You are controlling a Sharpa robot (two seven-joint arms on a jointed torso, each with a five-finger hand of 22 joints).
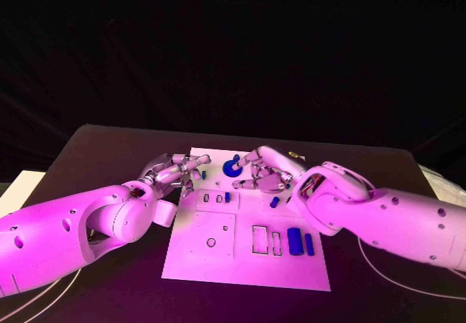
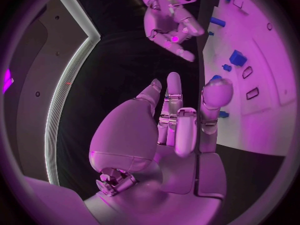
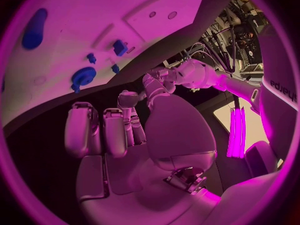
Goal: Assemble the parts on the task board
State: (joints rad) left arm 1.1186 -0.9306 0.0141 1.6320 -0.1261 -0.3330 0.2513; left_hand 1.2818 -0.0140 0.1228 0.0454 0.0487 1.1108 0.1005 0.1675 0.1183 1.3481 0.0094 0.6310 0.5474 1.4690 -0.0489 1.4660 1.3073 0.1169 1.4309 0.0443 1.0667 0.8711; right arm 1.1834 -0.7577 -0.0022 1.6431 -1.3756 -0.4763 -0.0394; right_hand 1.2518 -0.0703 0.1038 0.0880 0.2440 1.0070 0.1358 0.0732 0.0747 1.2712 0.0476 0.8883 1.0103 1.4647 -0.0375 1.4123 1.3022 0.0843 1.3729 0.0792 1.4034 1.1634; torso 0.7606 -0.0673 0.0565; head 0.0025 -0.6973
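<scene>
The left hand [image 1: 177, 172] hangs at the far left edge of the task board [image 1: 219, 259], fingers apart and holding nothing; its own wrist view shows the fingers [image 2: 177, 125] loosely extended with bare space in front of them. The right hand [image 1: 264, 171] sits over the far middle of the board, fingers curled down just beside a round blue part [image 1: 232, 167]. From the head view I cannot tell whether it grips anything; the right wrist view shows its fingers [image 3: 103, 130] bent in with nothing between them, and the round part [image 3: 82, 77] lying apart from them on the board.

The left wrist view takes in the right hand [image 2: 169, 22] across a dark gap and several small blue pieces [image 2: 237, 57] along the board's near side. The head view shows the board's nearer half: two long blue parts [image 1: 300, 241] beside rectangular slots [image 1: 260, 239], and a square plate with holes [image 1: 209, 235].

The board lies in the middle of the black counter [image 1: 107, 145], with dark bare counter on both sides and beyond its far edge.
</scene>
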